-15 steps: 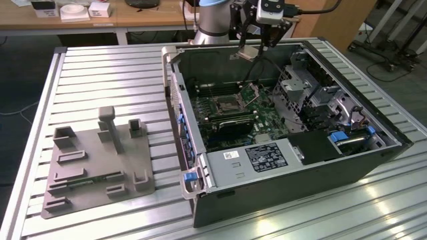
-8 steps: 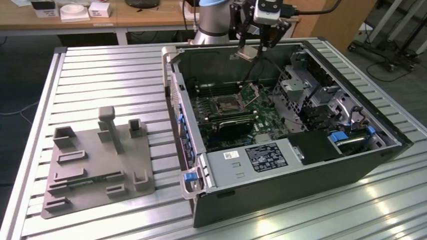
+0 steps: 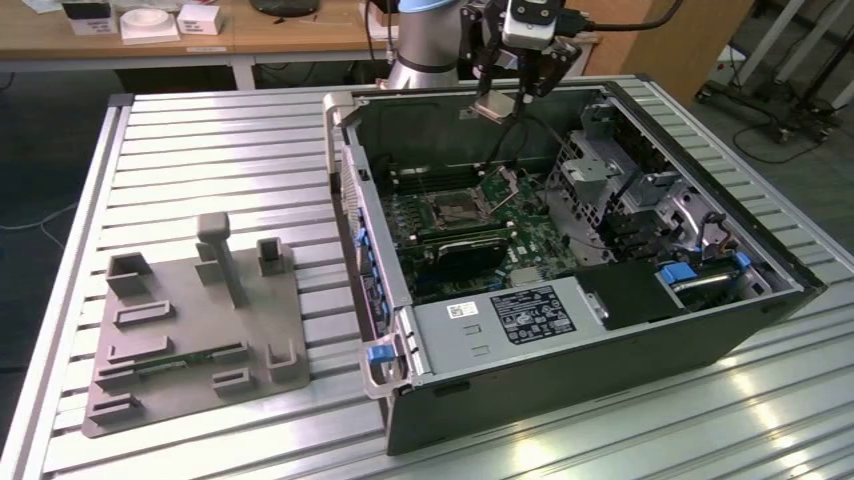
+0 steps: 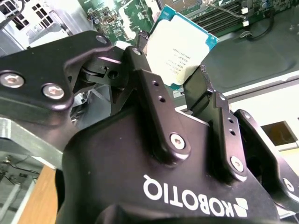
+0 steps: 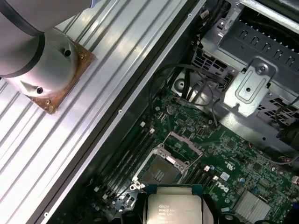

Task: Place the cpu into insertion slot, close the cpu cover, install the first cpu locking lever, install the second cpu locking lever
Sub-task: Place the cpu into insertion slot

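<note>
My gripper (image 3: 505, 100) hangs above the back wall of the open computer case, shut on the cpu (image 3: 491, 108). In the second wrist view the cpu (image 4: 180, 51) shows its silvery face and green edge, clamped between the two black fingers (image 4: 149, 79). The insertion slot (image 3: 461, 210) lies lower down on the green board, its dark centre bare. The cpu cover (image 3: 509, 185) stands tilted up beside it. In the first wrist view the cpu (image 5: 174, 207) hovers short of the insertion slot (image 5: 161, 170), and the cpu cover (image 5: 183, 140) is swung open on the slot's far side.
Long black memory slots (image 5: 124, 158) flank the socket. A metal drive cage (image 3: 614, 170) and a grey box with a black label (image 3: 514, 320) fill the case's other parts. A grey fixture plate (image 3: 187, 330) lies on the slatted table at the exterior view's left. The arm's base (image 5: 44, 70) is bolted behind the case.
</note>
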Robot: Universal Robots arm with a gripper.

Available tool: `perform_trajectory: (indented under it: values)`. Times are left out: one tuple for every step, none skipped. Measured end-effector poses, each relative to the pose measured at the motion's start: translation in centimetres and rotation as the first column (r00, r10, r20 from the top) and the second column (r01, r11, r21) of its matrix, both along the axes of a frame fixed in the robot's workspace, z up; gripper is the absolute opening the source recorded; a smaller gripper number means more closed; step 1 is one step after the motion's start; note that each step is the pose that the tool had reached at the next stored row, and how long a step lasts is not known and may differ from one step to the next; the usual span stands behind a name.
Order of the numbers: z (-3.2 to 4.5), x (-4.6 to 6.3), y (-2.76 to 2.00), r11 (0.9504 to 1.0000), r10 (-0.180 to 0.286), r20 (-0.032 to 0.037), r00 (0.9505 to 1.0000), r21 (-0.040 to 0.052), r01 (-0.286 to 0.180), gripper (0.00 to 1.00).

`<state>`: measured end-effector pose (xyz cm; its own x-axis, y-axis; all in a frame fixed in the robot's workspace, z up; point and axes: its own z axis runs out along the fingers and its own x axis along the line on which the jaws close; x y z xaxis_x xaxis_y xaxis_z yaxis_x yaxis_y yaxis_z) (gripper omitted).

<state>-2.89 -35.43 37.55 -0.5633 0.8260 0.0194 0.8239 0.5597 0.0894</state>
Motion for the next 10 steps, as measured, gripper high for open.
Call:
perform_trajectory:
  values:
    - [0.0,0.0,0.0,1.0,-0.004,0.0,1.0,0.0,0.004,0.54]
    - [-0.01,0.0,0.0,1.0,-0.007,0.0,1.0,-0.0001,0.007,0.54]
    - [-0.01,0.0,0.0,0.9999,-0.01,0.0,0.9999,-0.0001,0.01,0.54]
    - [-0.02,-0.01,0.0,0.9999,-0.014,0.0,0.9999,0.0,0.014,0.54]
    - [-0.04,-0.01,0.01,0.9998,-0.019,0.0,0.9998,0.0,0.019,0.54]
    - [-0.04,-0.03,0.0,0.9997,-0.023,0.0,0.9997,0.0,0.023,0.54]
    - [-0.04,-0.04,0.0,0.9996,-0.027,0.0,0.9996,-0.0001,0.027,0.54]
    - [-0.04,-0.05,0.0,0.9995,-0.032,0.0,0.9995,-0.0001,0.032,0.54]
    - [-0.05,-0.06,0.0,0.9993,-0.037,0.0,0.9993,-0.0001,0.037,0.54]
    - [-0.05,-0.08,0.0,0.9991,-0.042,0.0,0.9991,0.0,0.042,0.54]
